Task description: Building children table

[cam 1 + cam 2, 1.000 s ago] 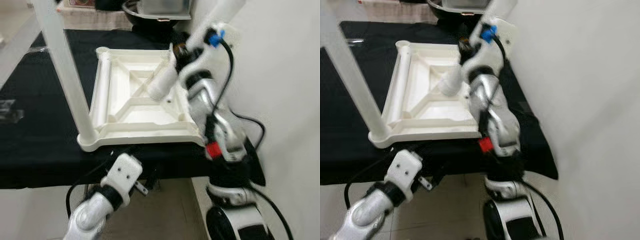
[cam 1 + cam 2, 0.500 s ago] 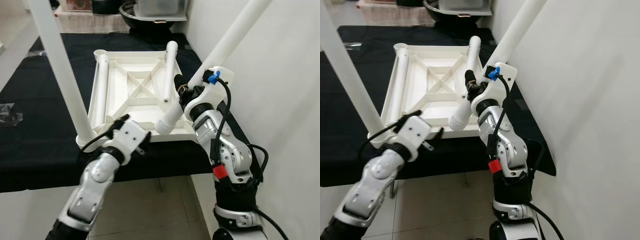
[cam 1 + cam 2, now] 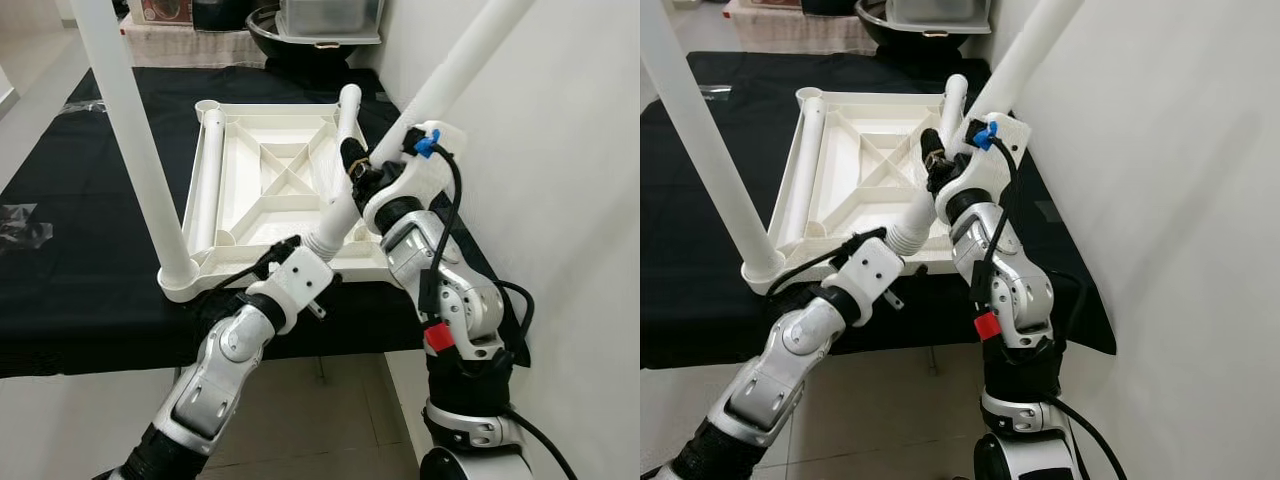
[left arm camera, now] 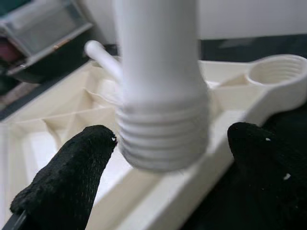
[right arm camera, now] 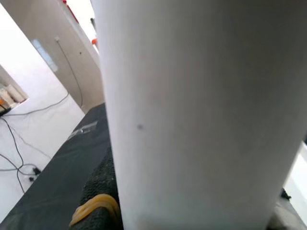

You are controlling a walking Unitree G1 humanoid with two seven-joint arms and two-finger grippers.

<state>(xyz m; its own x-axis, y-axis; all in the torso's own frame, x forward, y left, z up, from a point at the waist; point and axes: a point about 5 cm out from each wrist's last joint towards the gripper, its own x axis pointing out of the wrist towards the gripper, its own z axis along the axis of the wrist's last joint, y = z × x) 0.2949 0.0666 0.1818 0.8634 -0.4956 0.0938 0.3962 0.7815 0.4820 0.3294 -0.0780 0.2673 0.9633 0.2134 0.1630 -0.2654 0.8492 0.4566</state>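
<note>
A white plastic tabletop (image 3: 255,215) lies upside down on the black-covered table (image 3: 80,280). One white leg (image 3: 135,150) stands screwed into its near left corner. Two more legs lie on it, one along its left side (image 3: 205,170) and one along its right (image 3: 347,105). My right gripper (image 3: 358,178) is shut on a further leg (image 3: 440,85), held slanting with the threaded end (image 4: 163,139) low over the near edge. My left gripper (image 4: 170,134) is open, one finger (image 4: 72,177) on each side of that threaded end, apart from it. An empty corner socket (image 4: 278,72) lies close beside.
A white wall (image 3: 560,200) runs close along the right of the table. A metal bowl (image 3: 290,40) and a clear box (image 3: 330,15) stand at the far end. A crumpled plastic bag (image 3: 20,220) lies at the left. Tiled floor (image 3: 330,420) is below the near edge.
My left arm has moved in to the leg's threaded end. My right gripper has lowered the held leg, its threaded end now over the near edge. The camera has barely shifted.
</note>
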